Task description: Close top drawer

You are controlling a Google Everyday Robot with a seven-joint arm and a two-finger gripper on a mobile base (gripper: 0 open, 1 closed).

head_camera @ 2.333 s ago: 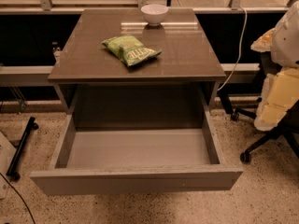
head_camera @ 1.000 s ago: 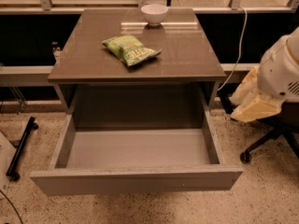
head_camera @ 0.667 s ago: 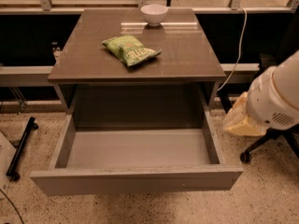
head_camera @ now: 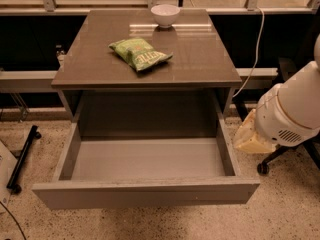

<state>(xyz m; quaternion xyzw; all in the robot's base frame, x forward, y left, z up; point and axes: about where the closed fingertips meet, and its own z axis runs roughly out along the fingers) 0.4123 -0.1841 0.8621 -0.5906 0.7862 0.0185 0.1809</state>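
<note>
The top drawer (head_camera: 145, 194) is a wide, deep grey drawer pulled far out of the cabinet, its grey box interior (head_camera: 147, 159) bare. Its tall plain front panel faces the camera at the bottom. My arm's white rounded housing (head_camera: 292, 111) comes in from the right. The cream-coloured gripper (head_camera: 250, 136) hangs low just outside the drawer's right side wall, beside its middle and apart from the front panel.
On the brown cabinet top (head_camera: 200, 59) lie a green chip bag (head_camera: 140, 53) and a white bowl (head_camera: 165, 14). A white cable (head_camera: 257, 49) hangs at the right. An office chair base with casters (head_camera: 265, 164) stands right of the drawer. A black bar (head_camera: 22, 156) lies on the floor at the left.
My arm has swung down and left from the far right edge, bringing the gripper close to the drawer's right side. The drawer has not moved.
</note>
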